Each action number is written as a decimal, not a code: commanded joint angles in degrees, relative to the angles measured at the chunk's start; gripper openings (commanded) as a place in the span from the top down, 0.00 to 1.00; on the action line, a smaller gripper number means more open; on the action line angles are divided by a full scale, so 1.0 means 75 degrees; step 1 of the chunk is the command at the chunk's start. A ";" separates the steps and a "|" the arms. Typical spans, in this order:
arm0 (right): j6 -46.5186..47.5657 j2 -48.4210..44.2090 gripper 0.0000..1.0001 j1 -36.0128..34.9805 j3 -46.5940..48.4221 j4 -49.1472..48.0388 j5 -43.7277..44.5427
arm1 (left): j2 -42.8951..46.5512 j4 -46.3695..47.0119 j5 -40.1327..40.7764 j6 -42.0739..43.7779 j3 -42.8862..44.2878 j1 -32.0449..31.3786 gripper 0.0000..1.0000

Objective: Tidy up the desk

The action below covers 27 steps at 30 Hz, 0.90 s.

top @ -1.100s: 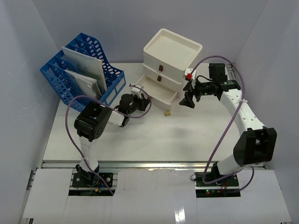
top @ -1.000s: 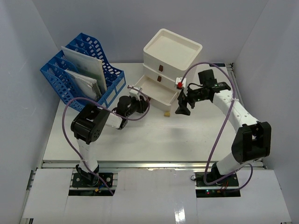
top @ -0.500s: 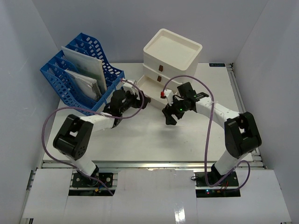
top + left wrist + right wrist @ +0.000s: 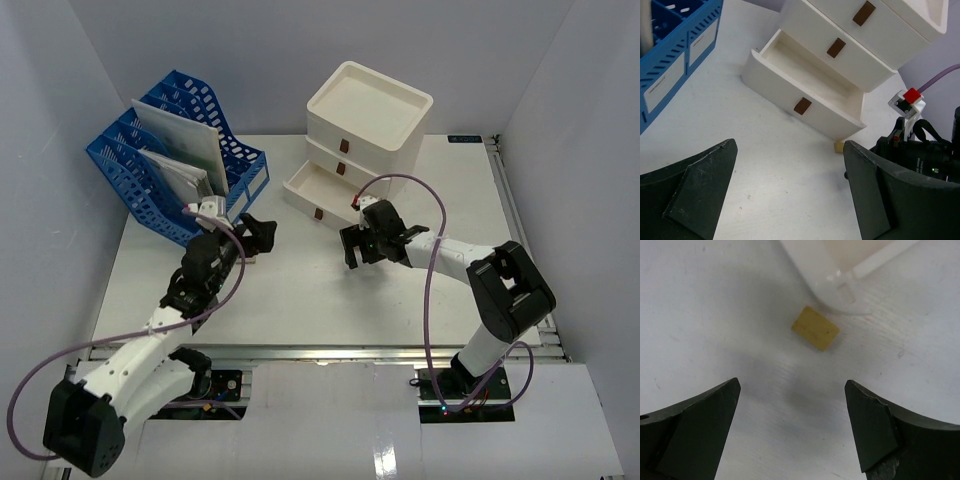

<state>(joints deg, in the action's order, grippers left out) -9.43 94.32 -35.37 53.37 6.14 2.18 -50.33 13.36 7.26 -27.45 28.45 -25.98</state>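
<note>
The desk [image 4: 300,300] is a white tabletop. A small yellow block [image 4: 815,328] lies on it just off the front corner of the open bottom drawer [image 4: 805,82]; the left wrist view also shows this block [image 4: 839,146]. My right gripper [image 4: 350,247] hovers low over that spot, open and empty, and in its own view the right gripper [image 4: 792,385] has the block just ahead of its fingertips. My left gripper [image 4: 254,238] stands open and empty over bare desk to the left of the drawer. From the left gripper [image 4: 790,150] the view looks toward the drawer.
The white three-drawer box [image 4: 370,105] stands at the back centre with its bottom drawer [image 4: 318,190] pulled out and empty. A blue file rack [image 4: 150,170] holding papers [image 4: 180,140] fills the back left. A metal rail [image 4: 320,350] runs along the near edge.
My left gripper has pulled back from the drawer toward the left and opened wide. My right gripper has swung left and down from beside the box to just above the yellow block.
</note>
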 commanded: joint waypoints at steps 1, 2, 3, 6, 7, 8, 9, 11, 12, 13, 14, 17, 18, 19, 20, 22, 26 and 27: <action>-0.1052 0.0109 0.10 -0.0163 0.0010 -0.1686 0.1636 | 0.1268 -0.1458 0.0743 -0.0991 -0.0680 0.0030 0.02; -0.1095 0.0141 0.11 -0.0188 -0.0044 -0.1890 0.1829 | 0.1467 -0.1710 0.0833 -0.1118 -0.0796 0.0030 0.02; -0.1118 0.0149 0.12 -0.0204 -0.0119 -0.2118 0.1982 | 0.1725 -0.1984 0.0917 -0.1232 -0.0895 0.0030 0.02; -0.1224 0.0313 0.13 -0.0218 -0.0125 -0.2311 0.2147 | 0.2452 -0.2609 0.1053 -0.1504 -0.1078 0.0019 0.02; -0.1294 0.0398 0.14 -0.0218 -0.0079 -0.2274 0.2155 | 0.2624 -0.2696 0.1099 -0.1574 -0.1118 0.0027 0.02; -0.1359 0.0459 0.15 -0.0224 -0.0045 -0.2249 0.2164 | 0.2796 -0.2829 0.1167 -0.1674 -0.1155 0.0030 0.02; -0.1403 0.0508 0.16 -0.0230 -0.0030 -0.2236 0.2170 | 0.2913 -0.2966 0.1222 -0.1779 -0.1180 0.0030 0.02; -0.1410 0.0641 0.17 -0.0236 -0.0038 -0.2302 0.2170 | 0.3073 -0.3169 0.1289 -0.1949 -0.1213 0.0030 0.02; -0.1415 0.0712 0.18 -0.0241 -0.0038 -0.2352 0.2171 | 0.3193 -0.3279 0.1339 -0.2035 -0.1238 0.0030 0.02; -0.1407 0.0734 0.19 -0.0241 -0.0030 -0.2375 0.2214 | 0.3224 -0.3353 0.1355 -0.2130 -0.1238 0.0030 0.02; -0.1395 0.0756 0.20 -0.0241 -0.0030 -0.2405 0.2261 | 0.3242 -0.3418 0.1368 -0.2228 -0.1239 0.0026 0.02; -0.1283 0.0804 0.26 -0.0241 -0.0070 -0.2580 0.2367 | 0.3201 -0.3625 0.1396 -0.2423 -0.1227 0.0030 0.02; -0.1274 0.0818 0.29 -0.0247 -0.0078 -0.2611 0.2369 | 0.3172 -0.3678 0.1405 -0.2468 -0.1233 0.0030 0.02; -0.1272 0.0837 0.31 -0.0251 -0.0088 -0.2626 0.2366 | 0.3143 -0.3721 0.1410 -0.2509 -0.1237 0.0030 0.02; -0.1264 0.0870 0.34 -0.0243 -0.0104 -0.2643 0.2350 | 0.3119 -0.3754 0.1411 -0.2534 -0.1229 0.0030 0.02; -0.1262 0.0928 0.37 -0.0251 -0.0129 -0.2646 0.2295 | 0.3102 -0.3782 0.1422 -0.2581 -0.1206 0.0030 0.02; -0.1267 0.1086 0.40 -0.0241 -0.0129 -0.2611 0.2160 | 0.3213 -0.3851 0.1426 -0.2598 -0.1182 0.0030 0.02; -0.1276 0.1110 0.40 -0.0241 -0.0124 -0.2582 0.2136 | 0.3257 -0.3871 0.1436 -0.2598 -0.1187 0.0030 0.02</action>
<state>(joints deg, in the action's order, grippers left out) -18.67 101.42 -36.88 52.81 -10.87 17.69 -26.95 -14.18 17.19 -46.05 19.31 -25.98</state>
